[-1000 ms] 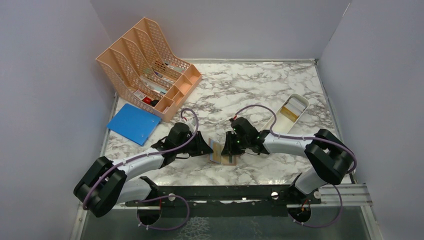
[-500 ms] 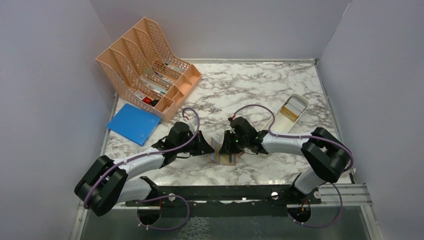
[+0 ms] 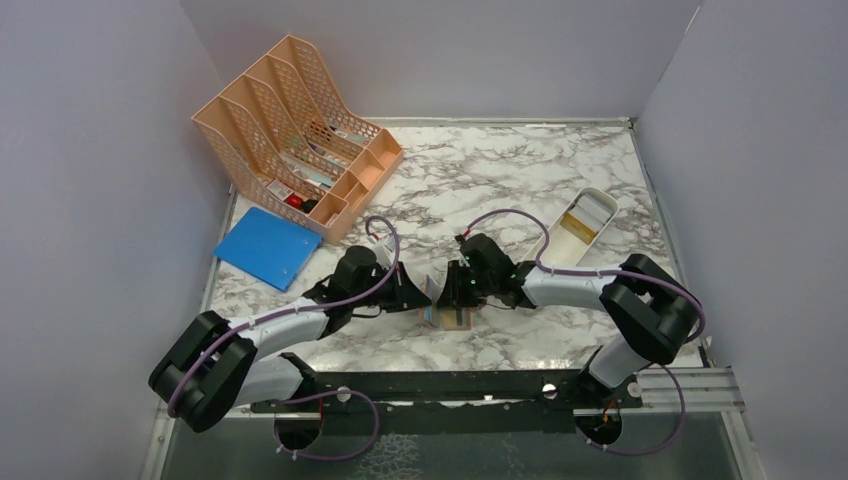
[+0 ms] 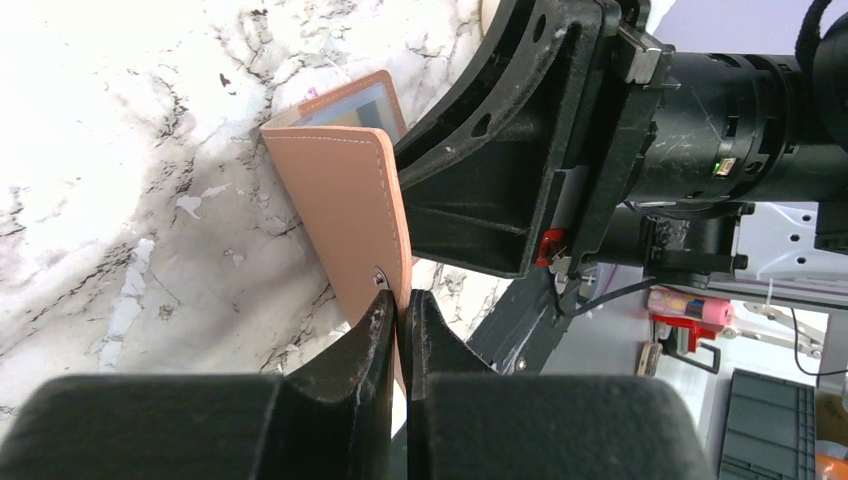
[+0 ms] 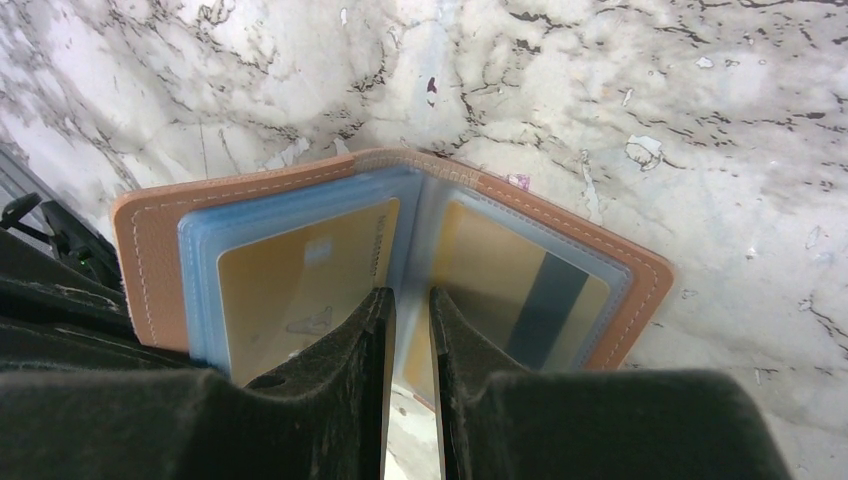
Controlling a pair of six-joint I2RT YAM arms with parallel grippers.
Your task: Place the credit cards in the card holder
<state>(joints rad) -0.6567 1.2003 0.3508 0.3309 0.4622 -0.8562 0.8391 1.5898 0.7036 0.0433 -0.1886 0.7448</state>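
left hand [image 4: 400,308]: pressed together, pinching the raised cover's edge | card holder [image 5: 150,235]: opened book-like at mid-desk [image 3: 500,180] between both hands, long axis spread left-right | credit cards [image 5: 300,290]: gold, sleeved inside | right hand [image 5: 410,300]: narrowly parted above fold, grip cannot be told

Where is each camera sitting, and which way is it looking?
Top: high behind the robot, looking down at the table; the left arm, the right arm and their bases show.
Left wrist: on the left arm, looking along the left pincer, which pinches the wallet cover; the right arm looms beyond.
Right wrist: on the right arm, looking down past the right pincer into the open wallet, cards inside.
Shared: all three views see the wallet.
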